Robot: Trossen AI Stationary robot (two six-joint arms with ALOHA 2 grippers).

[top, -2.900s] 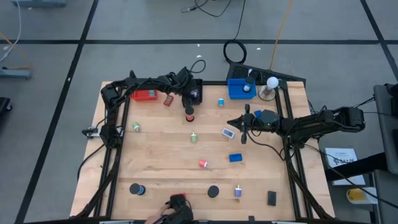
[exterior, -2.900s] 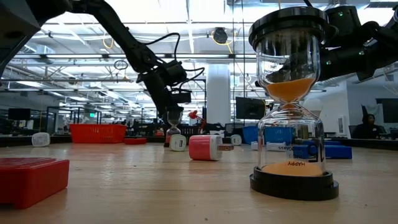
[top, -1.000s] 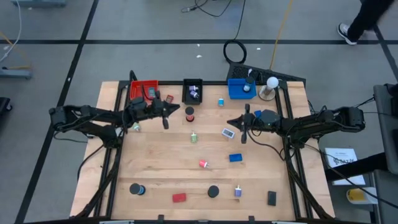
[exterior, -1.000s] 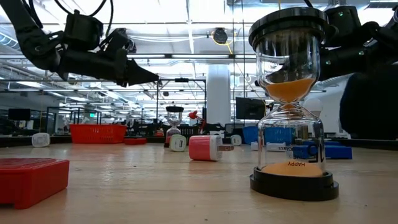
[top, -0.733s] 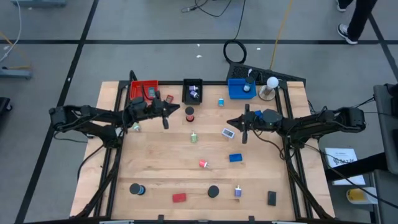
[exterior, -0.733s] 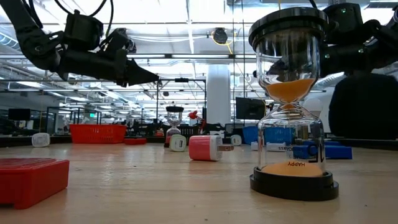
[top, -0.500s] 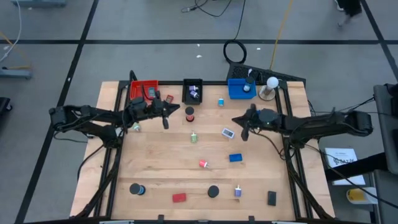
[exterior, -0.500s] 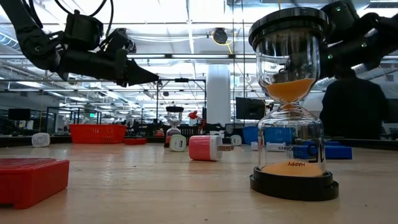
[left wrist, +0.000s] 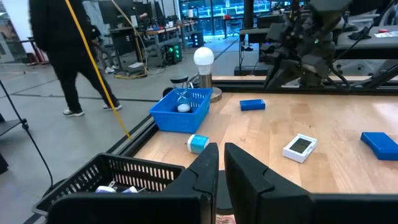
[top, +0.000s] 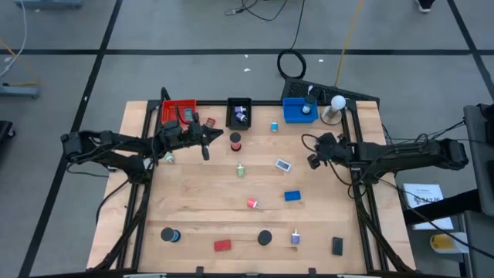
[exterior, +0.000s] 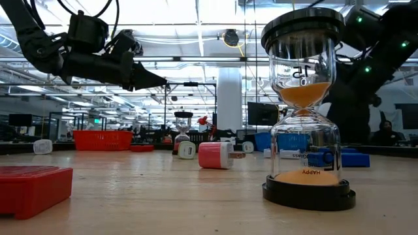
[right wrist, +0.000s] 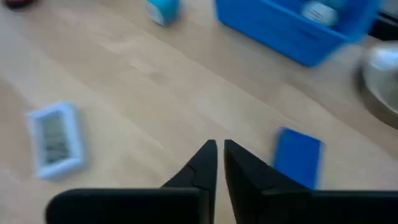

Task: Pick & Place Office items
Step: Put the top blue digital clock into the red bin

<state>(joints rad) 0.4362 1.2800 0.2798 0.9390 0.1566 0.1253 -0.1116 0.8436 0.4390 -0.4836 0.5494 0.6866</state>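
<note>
The office items lie scattered on the wooden table: a white-blue timer (top: 282, 164), a blue block (top: 292, 196), a red piece (top: 252, 203), a green piece (top: 241, 171), a small hourglass (top: 235, 141) and black discs (top: 265, 238). My left gripper (top: 204, 149) hovers shut and holding nothing between the red tray (top: 179, 112) and the small hourglass. My right gripper (top: 312, 161), also shut and holding nothing, hovers right of the timer. Its wrist view shows the timer (right wrist: 56, 140) and a small blue block (right wrist: 298, 155) lying flat below it.
A black tray (top: 239, 113), a blue tray (top: 299, 110) and a white ball lamp (top: 337, 104) stand along the far edge. Near the front edge lie a red block (top: 222, 245) and a black piece (top: 337, 245). A tall hourglass with orange sand (exterior: 307, 111) stands close to the low camera.
My right gripper has drawn back toward the table's right edge and turned, its fingers now tilted more steeply down. My left arm has risen and drawn back from the black tray. No item on the table has moved.
</note>
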